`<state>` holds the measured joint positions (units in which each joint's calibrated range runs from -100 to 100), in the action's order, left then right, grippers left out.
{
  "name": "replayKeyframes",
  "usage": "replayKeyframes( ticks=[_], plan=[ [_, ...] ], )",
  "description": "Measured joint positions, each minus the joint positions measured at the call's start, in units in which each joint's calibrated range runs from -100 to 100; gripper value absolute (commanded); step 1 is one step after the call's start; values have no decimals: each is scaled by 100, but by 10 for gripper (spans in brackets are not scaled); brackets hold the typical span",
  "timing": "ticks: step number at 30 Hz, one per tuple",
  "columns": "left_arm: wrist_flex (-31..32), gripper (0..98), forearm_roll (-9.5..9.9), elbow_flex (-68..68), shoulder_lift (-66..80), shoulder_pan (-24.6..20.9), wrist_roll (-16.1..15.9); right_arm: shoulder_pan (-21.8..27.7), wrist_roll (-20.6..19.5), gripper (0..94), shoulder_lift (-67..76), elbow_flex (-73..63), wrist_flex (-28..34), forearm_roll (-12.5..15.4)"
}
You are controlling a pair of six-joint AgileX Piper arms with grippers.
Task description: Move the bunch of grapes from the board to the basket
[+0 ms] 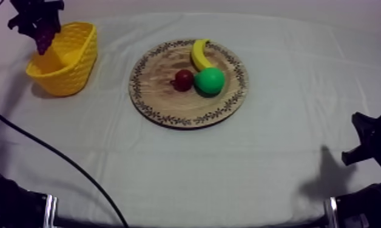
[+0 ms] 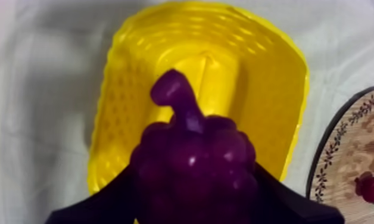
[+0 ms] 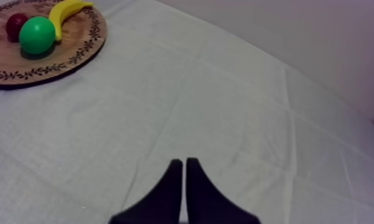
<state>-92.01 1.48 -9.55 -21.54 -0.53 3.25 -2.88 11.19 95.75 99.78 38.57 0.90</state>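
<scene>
My left gripper [image 1: 42, 25] hangs over the yellow basket [image 1: 68, 60], shut on the purple bunch of grapes [image 1: 45, 35]. In the left wrist view the grapes [image 2: 192, 158] sit between my black fingers [image 2: 100, 208], stem pointing forward above the basket's open inside [image 2: 213, 71]. The round wooden board [image 1: 168, 100] lies mid-table, apart from the basket. My right gripper [image 1: 364, 144] rests low at the right edge, and in the right wrist view its fingers [image 3: 184, 179] lie together as a narrow wedge over bare cloth.
On the board lie a banana [image 1: 199, 53], a round green fruit [image 1: 210, 80] and a small red fruit [image 1: 183, 79]. The right wrist view also takes in the board [image 3: 52, 62] far off. The grey-white cloth stretches wide between the board and my right gripper.
</scene>
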Motion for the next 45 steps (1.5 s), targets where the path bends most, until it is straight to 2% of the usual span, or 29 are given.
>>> replayKeyframes(
  ticks=[7,15,22,25,37,45],
  plan=[
    [268,573,-51,-43,-485,53,-15,0,6,3,0,0,0,0],
    [464,669,-148,-291,-1322,46,22,0,6,3,0,0,0,0],
    [518,878,-194,-566,-1827,32,22,0,6,3,0,0,0,0],
    [523,925,-234,-633,-1886,18,-15,0,6,3,0,0,0,0],
    [867,956,-272,45,-981,-69,-5,0,6,3,0,0,0,0],
    [1804,926,-258,1563,494,47,-36,0,6,3,0,0,0,0]
  ],
)
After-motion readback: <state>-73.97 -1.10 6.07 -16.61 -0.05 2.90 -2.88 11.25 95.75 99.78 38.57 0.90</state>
